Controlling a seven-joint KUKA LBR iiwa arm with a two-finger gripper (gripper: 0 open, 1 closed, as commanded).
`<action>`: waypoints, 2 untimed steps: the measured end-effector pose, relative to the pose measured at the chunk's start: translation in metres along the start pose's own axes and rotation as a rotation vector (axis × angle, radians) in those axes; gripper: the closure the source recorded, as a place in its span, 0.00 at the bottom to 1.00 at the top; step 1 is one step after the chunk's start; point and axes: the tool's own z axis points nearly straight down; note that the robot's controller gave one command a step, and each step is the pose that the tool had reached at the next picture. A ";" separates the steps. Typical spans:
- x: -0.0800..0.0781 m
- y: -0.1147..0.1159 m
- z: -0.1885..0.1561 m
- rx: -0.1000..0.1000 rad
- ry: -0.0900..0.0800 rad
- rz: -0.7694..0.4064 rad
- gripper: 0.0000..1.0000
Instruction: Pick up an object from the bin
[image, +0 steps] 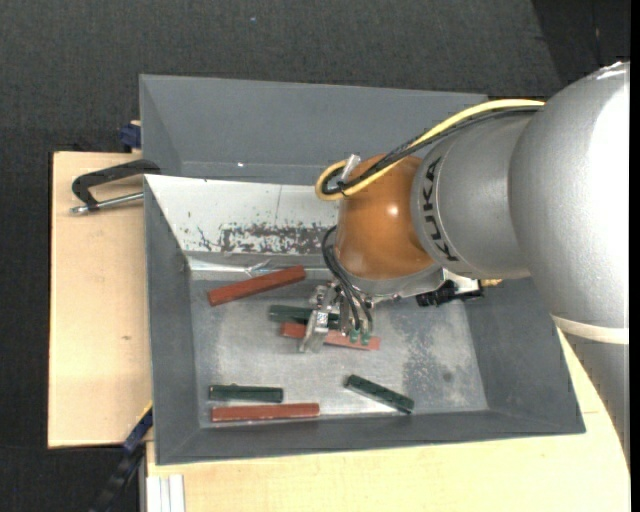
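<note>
- Sitting low at the bin's (165, 300) centre, the pincer (332, 325) is hanging just over a dark green stick (287, 313) and a red stick (342, 340), likely to take one.
- Pincer open or closed: cannot tell.
- Another red stick (265, 410) is lying at seven o'clock.

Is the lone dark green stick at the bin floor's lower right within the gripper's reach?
Probably yes: the dark green stick lies flat and alone, with nothing on it, near the gripper.
</note>
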 end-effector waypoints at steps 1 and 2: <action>0.001 0.000 -0.022 0.000 0.001 0.000 1.00; -0.002 0.001 -0.039 -0.004 -0.010 0.000 1.00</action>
